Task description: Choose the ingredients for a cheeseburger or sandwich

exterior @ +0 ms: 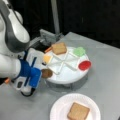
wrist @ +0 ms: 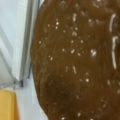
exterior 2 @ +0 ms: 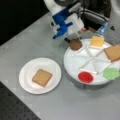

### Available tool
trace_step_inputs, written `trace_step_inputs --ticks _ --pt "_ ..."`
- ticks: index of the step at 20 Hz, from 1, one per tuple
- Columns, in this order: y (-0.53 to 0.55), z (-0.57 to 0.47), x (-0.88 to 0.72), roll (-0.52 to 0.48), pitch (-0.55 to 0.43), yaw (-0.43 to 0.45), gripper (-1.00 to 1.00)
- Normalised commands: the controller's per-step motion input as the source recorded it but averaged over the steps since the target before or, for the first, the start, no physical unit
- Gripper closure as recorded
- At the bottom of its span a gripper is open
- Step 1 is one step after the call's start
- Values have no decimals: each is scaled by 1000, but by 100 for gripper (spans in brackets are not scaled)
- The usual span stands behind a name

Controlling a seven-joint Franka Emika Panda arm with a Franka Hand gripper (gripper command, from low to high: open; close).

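With one toast square [exterior 2: 41, 77] already on the paper plate [exterior 2: 25, 82], the hand [exterior 2: 70, 37] is right at the patty [exterior 2: 75, 44] on the divided tray's [exterior 2: 75, 65] rim, its grip impossible to judge, so a shallow edge hold could drop it.

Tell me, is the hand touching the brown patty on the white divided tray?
Cannot tell. In both front views the hand meets the patty with no visible gap, but only a dark fingertip shows.

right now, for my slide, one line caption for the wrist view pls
Close-up of the dark brown patty filling the wrist view, with the white tray and a corner of the yellow cheese beside it.
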Motion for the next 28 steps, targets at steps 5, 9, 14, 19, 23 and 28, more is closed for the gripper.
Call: trace_step_inputs --ticks 5,9,14,19,23,28 --pt "-87 -70 120 258 -50 70 -100" --pt "-100 -47 106 215 -47 80 -100" --pt "-104 -11 84 195 -42 85 -100" --pt "-131 58 52 161 -27 85 -100" --pt "-104 123 20 74 -11 111 100" --pt "-79 99 28 83 18 89 100"
